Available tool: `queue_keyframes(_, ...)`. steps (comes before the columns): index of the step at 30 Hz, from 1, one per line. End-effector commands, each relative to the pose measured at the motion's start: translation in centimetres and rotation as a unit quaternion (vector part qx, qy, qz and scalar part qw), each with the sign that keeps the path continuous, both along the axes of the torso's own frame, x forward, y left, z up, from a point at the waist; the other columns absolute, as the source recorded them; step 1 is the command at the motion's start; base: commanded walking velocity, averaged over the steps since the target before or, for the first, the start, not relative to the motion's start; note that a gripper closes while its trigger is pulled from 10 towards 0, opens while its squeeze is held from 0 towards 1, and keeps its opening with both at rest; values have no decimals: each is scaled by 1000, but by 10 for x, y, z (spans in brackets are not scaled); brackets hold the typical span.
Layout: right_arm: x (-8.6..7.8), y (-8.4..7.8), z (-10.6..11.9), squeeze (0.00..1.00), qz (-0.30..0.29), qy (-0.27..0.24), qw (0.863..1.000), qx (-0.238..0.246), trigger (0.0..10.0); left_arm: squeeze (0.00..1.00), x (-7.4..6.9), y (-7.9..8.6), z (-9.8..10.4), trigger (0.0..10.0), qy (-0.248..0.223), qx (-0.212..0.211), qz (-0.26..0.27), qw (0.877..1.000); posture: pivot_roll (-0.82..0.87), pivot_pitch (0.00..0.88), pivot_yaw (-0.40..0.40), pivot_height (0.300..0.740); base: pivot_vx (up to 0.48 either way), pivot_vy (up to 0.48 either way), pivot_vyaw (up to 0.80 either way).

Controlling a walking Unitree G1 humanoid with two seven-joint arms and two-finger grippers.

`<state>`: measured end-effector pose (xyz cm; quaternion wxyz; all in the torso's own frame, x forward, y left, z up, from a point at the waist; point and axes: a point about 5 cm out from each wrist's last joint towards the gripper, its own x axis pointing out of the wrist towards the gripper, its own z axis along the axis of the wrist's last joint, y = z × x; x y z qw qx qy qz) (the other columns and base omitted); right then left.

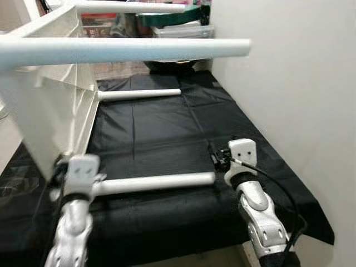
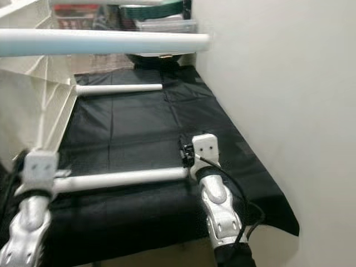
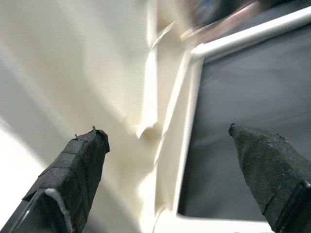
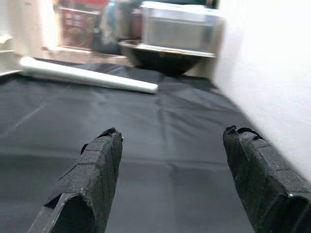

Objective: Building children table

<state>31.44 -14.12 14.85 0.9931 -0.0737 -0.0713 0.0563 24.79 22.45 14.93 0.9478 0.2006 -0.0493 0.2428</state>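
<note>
**A:** So where's the table at right now? Looks tipped on its side to me.

**B:** Yep. The white children's table point(image 1: 53, 119) is on its edge at the left of the black sheet point(image 1: 161, 128), top facing left, legs sticking out to the right. I count 4 legs: the near low leg point(image 1: 158, 182) runs across right in front of the robot, a far low leg point(image 1: 139, 94) lies over the sheet, and 2 more hang up high, including the big upper leg point(image 1: 128, 50).

**A:** And the grippers?

**B:** Left gripper point(image 3: 170, 179) is up against the tabletop's underside near the corner frame, fingers point(image 3: 73, 174) spread and released, not holding anything. Right gripper point(image 4: 172, 179) hovers just past the free end of the near leg, fingers spread too, with bare sheet between them.

**A:** How would you grab this thing?

**B:** My guess is it's light, hollow plastic, stiff but smooth, so kinda slippery. The legs are round and could roll in the grip. I'd pinch the frame rim near a corner, or take a leg close to its socket, not the tip, since the tip would lever it around.
</note>
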Motion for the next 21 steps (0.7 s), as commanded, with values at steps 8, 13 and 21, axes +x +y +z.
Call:
queue_keyframes(8, 15, 9, 8, 0, -68, 0, 996, -48, 10000, 0, -18, -9, -20, 10000, 17, -26, -5, 1000, 39, 73, -17, 734, 0, 0, 0)
queue_keyframes(13, 13, 19, 13, 0, 1, -2, 997, -73, 10000, 0, -16, -37, -24, 10000, 34, -49, -104, 993, 39, 73, -17, 734, 0, 0, 0)
queue_keyframes(21, -26, 9, 35, 0, -74, -211, 921, -319, 10000, 0, -40, -74, -32, 10000, 74, -85, -253, 961, 16, 70, 18, 734, 0, 0, 0)
